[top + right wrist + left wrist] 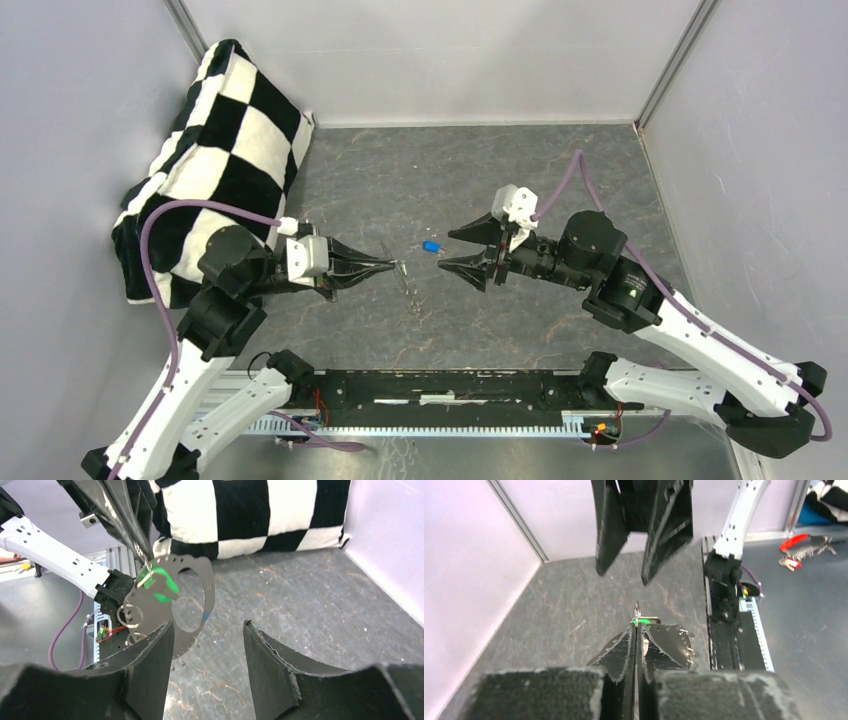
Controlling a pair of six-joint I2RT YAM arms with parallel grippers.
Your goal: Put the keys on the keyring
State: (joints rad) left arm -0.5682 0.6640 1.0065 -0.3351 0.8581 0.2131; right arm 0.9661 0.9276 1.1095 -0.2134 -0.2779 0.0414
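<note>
While the left claw (388,267) is clenched on the upper edge of the keyring (210,592), the keyring hangs from its tips over the table (520,180), about midway between the two arms.

**Status**
- The green key (161,586) sits right at the left claw's tips, against the keyring. It appears to be on the loop already. The pictures do not show whether the claw is also pinching it.
- The blue key (431,246) is apart from the keyring, between it and the tips of the right claw (450,250). The overhead view does not show whether it is lying on the table.
- The right claw is spread wide with nothing between its fingers, and it points at the keyring.
- Judgement: one key is done and one is left. The blue key must be picked up and threaded on.

**Orientation**
- Seen from the right wrist, the keyring's long axis runs roughly up and down, leaning slightly. Its flat face and opening are turned toward the right claw.
- In the overhead view the keyring is foreshortened to a thin line. This line trails from the left claw's tips toward the near edge.
- The green key lies at a slant across the top of the loop, but its blade end is not clear.
- The blue key is too small to tell which way it points.
</note>
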